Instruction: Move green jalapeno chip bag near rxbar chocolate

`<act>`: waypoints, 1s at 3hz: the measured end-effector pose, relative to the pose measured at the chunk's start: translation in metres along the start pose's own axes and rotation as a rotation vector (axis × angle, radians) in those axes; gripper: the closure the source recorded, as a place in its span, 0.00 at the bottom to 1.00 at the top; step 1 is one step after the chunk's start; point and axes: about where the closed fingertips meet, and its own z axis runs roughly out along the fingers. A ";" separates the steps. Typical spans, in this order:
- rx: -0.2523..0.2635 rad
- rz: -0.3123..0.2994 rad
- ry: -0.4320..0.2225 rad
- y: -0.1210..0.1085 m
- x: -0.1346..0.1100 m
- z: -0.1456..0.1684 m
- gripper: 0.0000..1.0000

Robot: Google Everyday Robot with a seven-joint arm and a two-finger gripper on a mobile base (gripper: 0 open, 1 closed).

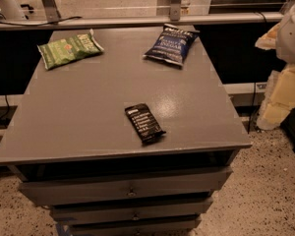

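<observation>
The green jalapeno chip bag lies flat at the far left corner of the grey table top. The rxbar chocolate, a small flat black wrapper with white text lines, lies near the front edge, a little right of the middle. The two are far apart, with bare table between them. My gripper shows at the right edge of the camera view. A white rounded shape at the right edge may be part of my arm, off to the side of the table.
A dark blue chip bag lies at the far right of the table. The table has drawers below its front edge. A rail runs behind the table. The yellowish fingers of my open gripper are in the air to the right.
</observation>
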 end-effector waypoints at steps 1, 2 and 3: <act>0.000 0.000 0.000 0.000 0.000 0.000 0.00; 0.005 -0.017 -0.077 -0.013 -0.013 0.015 0.00; -0.002 -0.036 -0.180 -0.042 -0.049 0.053 0.00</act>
